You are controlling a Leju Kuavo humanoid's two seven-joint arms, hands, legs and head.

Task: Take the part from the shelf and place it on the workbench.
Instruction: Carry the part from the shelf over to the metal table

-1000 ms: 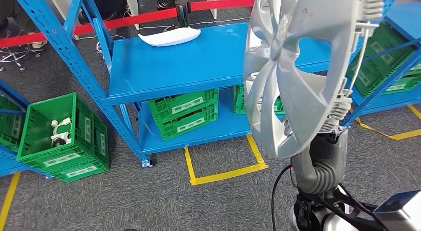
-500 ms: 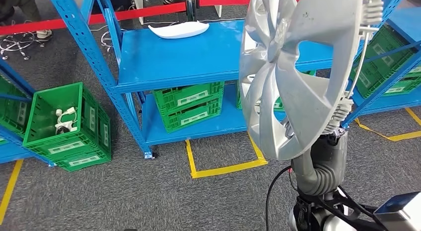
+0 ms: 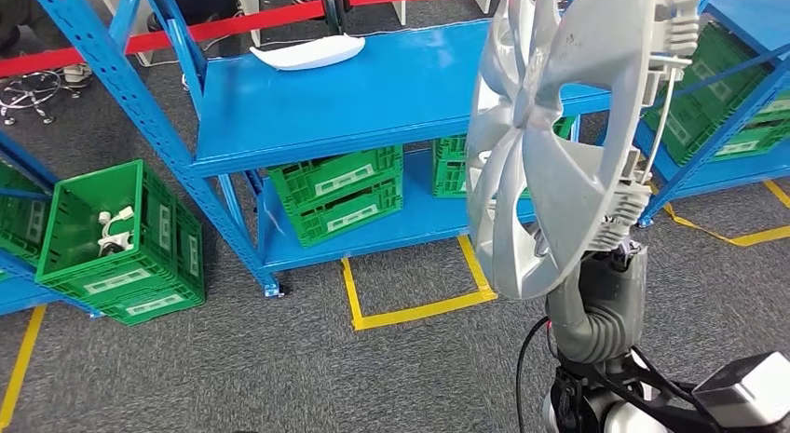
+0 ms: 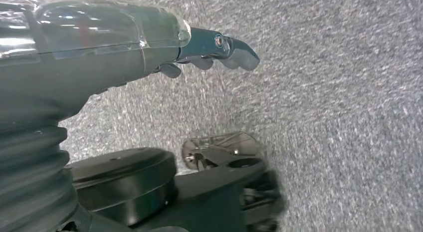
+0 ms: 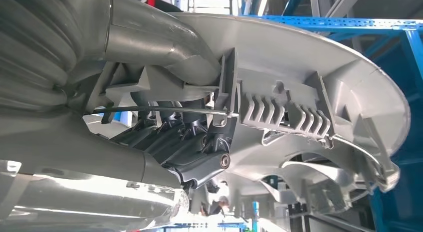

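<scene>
At the far left of the head view a green crate (image 3: 121, 242) sits stacked on another on the grey carpet (image 3: 233, 358), open side up, with a small white fitting (image 3: 110, 230) lying inside it. Beside it stands the blue shelf (image 3: 373, 88). Its upper board carries a flat white moulded piece (image 3: 307, 53) near the back edge, and two more green crates (image 3: 340, 193) are stacked on the lower board. A yellow taped square (image 3: 415, 307) marks the floor in front of the shelf, and a red barrier tape (image 3: 233, 25) runs behind it.

Further right, the part (image 3: 568, 135) is off the shelf and held up in the air in front of the shelf's right end. It is a large round silver wheel cover, standing nearly on edge, with broad curved spokes sweeping out from a hub and dark gaps between them. Along its rim sit ribbed plastic clips joined by a thin wire ring.

The right hand (image 5: 149, 127) grips the part at its lower rim: in the right wrist view the thick grey thumb lies over the back of the rim by a ribbed clip, and the dark fingers (image 5: 199, 162) curl around the other side, closed firmly on it. The grey ribbed wrist cover rises below the part in the head view.

The left hand (image 4: 209, 50) hangs over the carpet, holding nothing, its fingers (image 4: 234, 50) stretched out loosely and apart.
</scene>
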